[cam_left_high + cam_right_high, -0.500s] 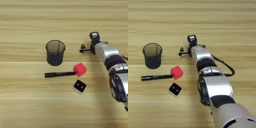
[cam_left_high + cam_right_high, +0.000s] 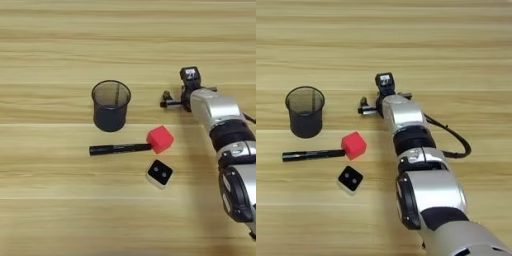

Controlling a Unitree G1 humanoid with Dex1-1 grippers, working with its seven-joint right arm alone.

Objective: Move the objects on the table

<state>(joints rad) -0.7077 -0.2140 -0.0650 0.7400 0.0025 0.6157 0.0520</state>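
Left eye view shows the worktop point(image 2: 60, 45) with four small things gathered near its middle. A black mesh cup point(image 2: 110, 105) stands upright; its inside looks empty, though the dark mesh makes the bottom hard to read. Toward the near edge from the cup lies a black marker point(image 2: 119, 148), flat along the grain, its right end touching or just short of a red cube point(image 2: 160, 139). Nearer still sits a white cube point(image 2: 159, 173) with a black two-dotted face turned up, just beside the red cube but apart from it.

The right gripper point(image 2: 172, 100) hovers or rests off to the right of the cup, well apart from the cubes, its silver forearm reaching in from the near right corner. It grasps nothing; the jaws are spread wide.

By the look of them, both cubes are probably light and rigid, with flat opposite faces that would suit a pinch across the sides. The marker is likely stiff, smooth and prone to roll, so a hold across the middle of its barrel seems safest. The cup appears light and could tip if nudged at the rim.
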